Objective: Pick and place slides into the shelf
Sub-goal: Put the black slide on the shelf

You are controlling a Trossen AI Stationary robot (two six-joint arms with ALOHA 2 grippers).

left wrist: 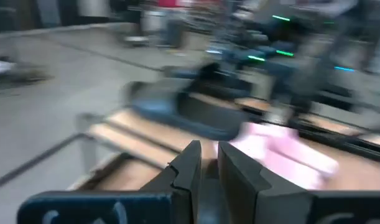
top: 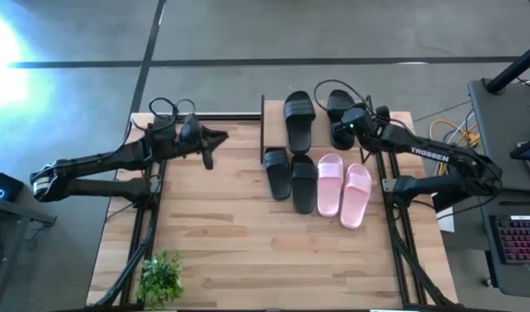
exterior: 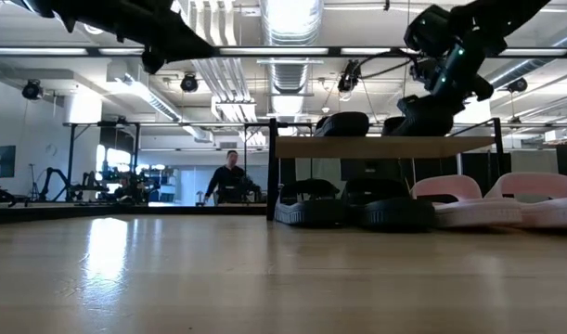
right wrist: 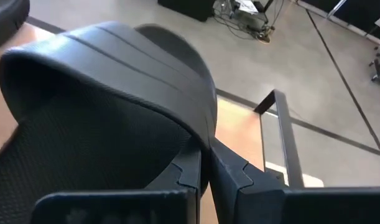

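Note:
The shelf [top: 273,130] stands at the table's far edge, and its top plank [exterior: 376,147] carries two black slides [top: 299,117] [top: 338,108]. My right gripper [top: 351,128] [right wrist: 205,168] is shut on the right-hand one [exterior: 408,121]. Two more black slides [top: 278,172] [top: 304,182] and two pink slides [top: 330,184] [top: 356,195] lie sole-down on the table just before the shelf. My left gripper [top: 208,152] [left wrist: 208,168] hangs shut and touching nothing, high over the table's far-left part. My right gripper pinches the black slide's wide strap at its side edge [right wrist: 205,134] between the two fingers. The fingers come slanting down from above and from the table's right. The slide lies flat on the shelf's top plank, beside the other black slide.
A small green plant [top: 160,276] stands at the near-left corner. A black rail runs along the far edge. A keyboard [top: 516,238] and gear sit off the table's right side. A person [exterior: 229,176] stands far off in the room. Bare wood spans the table's middle and near part.

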